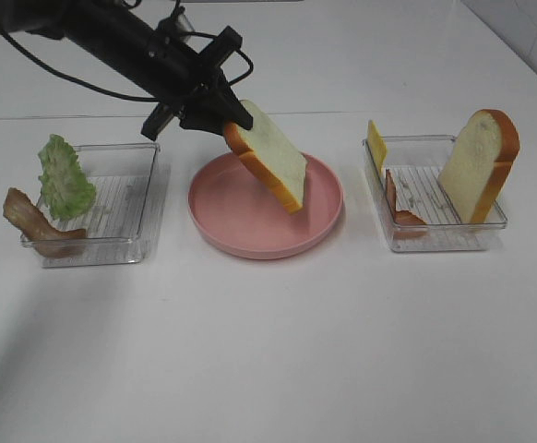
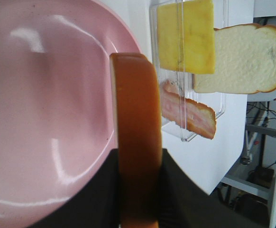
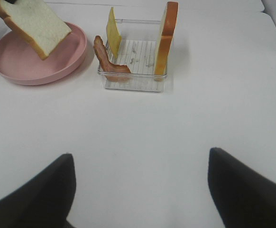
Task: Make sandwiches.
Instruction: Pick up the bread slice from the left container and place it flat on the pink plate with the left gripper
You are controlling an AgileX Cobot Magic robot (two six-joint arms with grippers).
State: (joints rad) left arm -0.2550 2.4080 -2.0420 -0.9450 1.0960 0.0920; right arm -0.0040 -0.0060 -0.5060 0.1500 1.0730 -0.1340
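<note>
My left gripper [image 1: 224,122] is shut on the crust edge of a white bread slice [image 1: 270,157], which hangs tilted just above the pink plate [image 1: 241,229]. In the left wrist view the orange-brown crust [image 2: 135,133] runs between the dark fingers [image 2: 93,194] over the bare plate [image 2: 48,104]. A second bread slice [image 1: 479,166], a yellow cheese slice [image 1: 375,143] and a bacon strip [image 1: 399,205] stand in the right tray [image 1: 435,235]. Lettuce [image 1: 64,177] and another bacon strip [image 1: 38,224] are in the left tray [image 1: 125,212]. My right gripper [image 3: 140,190] is open and holds nothing, well above the table in front of the right tray [image 3: 133,84].
The white table stretches bare in front of the plate and both trays. The left arm [image 1: 112,41] reaches in from the upper left with loose cables. The table's right edge [image 1: 527,55] runs along the far right.
</note>
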